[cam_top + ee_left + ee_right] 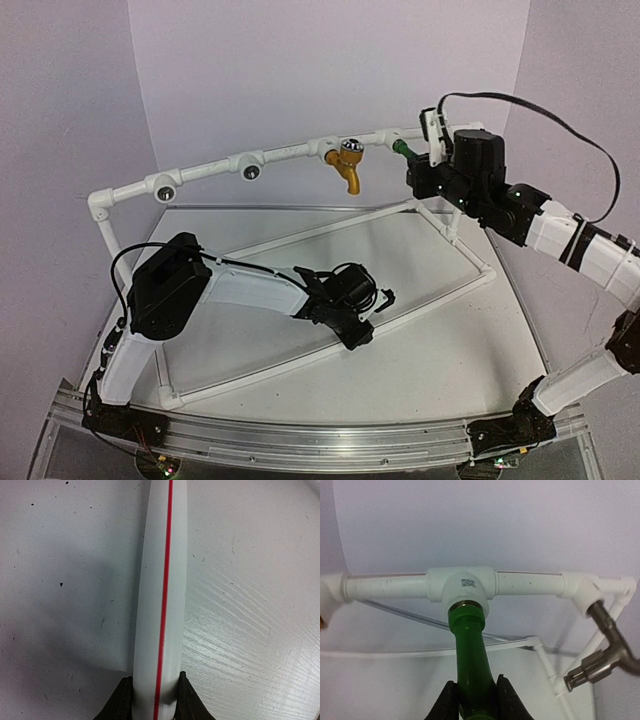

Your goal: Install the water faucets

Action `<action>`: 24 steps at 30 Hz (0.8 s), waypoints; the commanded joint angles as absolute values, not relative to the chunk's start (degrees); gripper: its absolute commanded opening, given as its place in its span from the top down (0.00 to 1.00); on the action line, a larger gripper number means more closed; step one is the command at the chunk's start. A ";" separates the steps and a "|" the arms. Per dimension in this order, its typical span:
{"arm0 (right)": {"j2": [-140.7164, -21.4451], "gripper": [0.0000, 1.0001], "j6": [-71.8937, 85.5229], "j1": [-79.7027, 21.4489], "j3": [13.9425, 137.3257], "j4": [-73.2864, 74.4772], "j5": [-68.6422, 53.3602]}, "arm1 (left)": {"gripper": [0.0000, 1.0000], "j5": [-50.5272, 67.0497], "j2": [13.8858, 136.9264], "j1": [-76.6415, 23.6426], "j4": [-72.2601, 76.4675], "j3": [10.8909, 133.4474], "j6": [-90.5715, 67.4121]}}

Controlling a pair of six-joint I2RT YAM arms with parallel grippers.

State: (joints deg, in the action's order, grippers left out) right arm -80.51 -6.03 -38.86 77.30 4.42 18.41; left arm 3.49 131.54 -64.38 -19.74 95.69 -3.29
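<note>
Along the top rail (290, 152) of the white pipe frame, from the overhead camera: logged mustard-yellow faucet (347, 165) seated in the rail and hanging spout-down; two round silver-centred sockets (165, 189) further left on that rail; green faucet (402, 150) only as a short stub right of the yellow one, mostly hidden by right gripper (420, 168).

From the right wrist camera: found the green faucet pushed end-first into the rail's tee (461, 584), its body clamped between the closed-in fingers (447, 700). Noted dark grey faucet (602, 650) at the rail's right corner elbow, screened overhead by the right arm.

From the left wrist camera: recorded left gripper (155, 705) pinched tight on red-striped white pipe (160, 605), well below and in front of the rail, well apart from all three faucets.
</note>
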 commanded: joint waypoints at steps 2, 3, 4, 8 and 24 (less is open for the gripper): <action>-82.64 1.00 67.23 -36.94 73.98 -2.45 1.92 | 1.00 5.96 138.49 -64.95 -25.68 94.49 -6.96; -82.79 1.00 71.58 -36.84 72.86 -7.65 -0.80 | 1.00 5.92 138.49 -64.95 -25.73 94.54 -6.97; -82.90 1.00 74.20 -36.83 71.72 -11.84 -2.59 | 1.00 5.89 138.46 -64.95 -25.78 94.54 -6.96; -81.17 0.98 72.69 -36.72 71.04 -16.06 -3.69 | 1.00 5.59 138.06 -64.95 -25.88 94.37 -6.94; -66.72 0.02 -23.97 -36.62 80.71 25.87 2.81 | 1.00 5.10 137.48 -65.00 -25.98 94.03 -6.88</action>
State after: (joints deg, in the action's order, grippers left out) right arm -67.15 13.65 -36.63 71.77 11.12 4.74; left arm 3.76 131.83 -64.55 -20.08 96.36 -3.46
